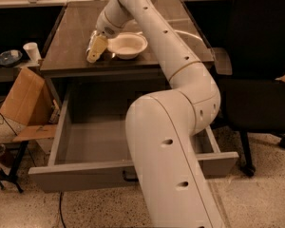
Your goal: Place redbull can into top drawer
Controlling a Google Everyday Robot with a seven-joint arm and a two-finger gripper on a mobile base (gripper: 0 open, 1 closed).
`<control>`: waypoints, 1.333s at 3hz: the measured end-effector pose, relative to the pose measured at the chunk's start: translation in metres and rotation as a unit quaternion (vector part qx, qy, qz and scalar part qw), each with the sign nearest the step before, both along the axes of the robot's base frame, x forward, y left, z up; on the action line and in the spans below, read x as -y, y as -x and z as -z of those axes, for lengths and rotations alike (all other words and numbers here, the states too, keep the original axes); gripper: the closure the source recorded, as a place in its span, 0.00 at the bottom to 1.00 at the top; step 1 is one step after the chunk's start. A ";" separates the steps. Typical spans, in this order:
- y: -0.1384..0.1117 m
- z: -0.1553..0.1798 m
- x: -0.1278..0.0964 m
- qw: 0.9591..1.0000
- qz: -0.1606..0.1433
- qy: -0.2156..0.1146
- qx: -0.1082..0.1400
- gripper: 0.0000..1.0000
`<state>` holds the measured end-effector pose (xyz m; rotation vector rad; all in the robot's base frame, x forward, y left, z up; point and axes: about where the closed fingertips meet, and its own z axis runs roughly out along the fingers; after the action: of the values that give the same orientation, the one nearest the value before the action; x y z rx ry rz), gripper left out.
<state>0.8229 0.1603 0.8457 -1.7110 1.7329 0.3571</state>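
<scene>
Far L, on a low side shelf: a dark dish [9, 57] and a white paper cup [32, 51] just beside it. Below them a cardboard box [23, 99] leans against the table's L side, w/ a small dark stand [6, 177] on the floor near it.

Next, the brown table [69, 32]. The gripper [95, 50] is down at the tabletop near the front edge, angled down and to the L, its yellowish tip touching or almost touching the surface. It is mostly open and closing; can't tell whether it has hold of anything. The drink can: can't make it out in this view; it is either hidden at the gripper or too small to tell.

Just R of the gripper a white bowl [127, 45] sits upright on the table, close to the wrist.

Under the tabletop the drawer [85, 144] is pulled well out, grey floor and side walls showing, small dark handle [128, 177] at ctr of the front panel.

The white arm [180, 141] rises in the foreground, covers the drawer's R half, bends at an elbow and reaches back up-L to the table.

Far R: a black office chair [261, 56], near the table's R side.
</scene>
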 end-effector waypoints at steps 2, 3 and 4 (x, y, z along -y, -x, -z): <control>-0.001 -0.005 0.002 1.000 -0.009 -0.004 0.005 0.65; -0.001 -0.006 0.002 1.000 -0.009 -0.005 0.006 0.88; -0.002 -0.008 0.003 1.000 -0.007 -0.006 0.007 0.85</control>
<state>0.8245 0.1570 0.8537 -1.7140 1.7068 0.3605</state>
